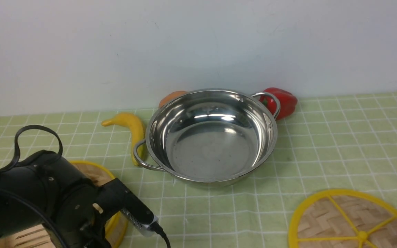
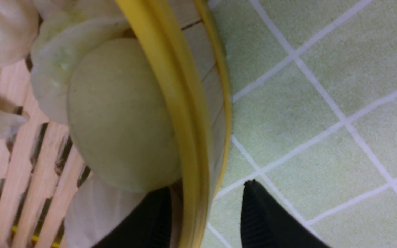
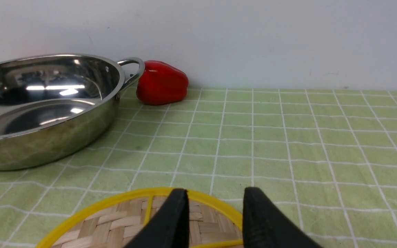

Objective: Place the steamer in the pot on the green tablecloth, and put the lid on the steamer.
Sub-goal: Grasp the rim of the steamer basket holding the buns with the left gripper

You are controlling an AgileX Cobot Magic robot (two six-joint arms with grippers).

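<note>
Left wrist view: left gripper [image 2: 207, 187] fingers wide, straddling the wall of round yellow-rimmed bamboo steamer [image 2: 184, 103] on green grid tablecloth [image 2: 322, 103], not clamped. Shiny steel two-handled pot [image 1: 212, 137] centre, empty. Right gripper [image 3: 215, 194] part open over flat woven-bamboo lid [image 3: 115, 220]. Step: grasping steamer; next closing briefly, then letting go

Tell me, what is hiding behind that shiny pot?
A red pepper peeks out behind the pot by its right handle, and something orange shows behind its left rim. The pot covers most of that one, so I cannot name it.
</note>
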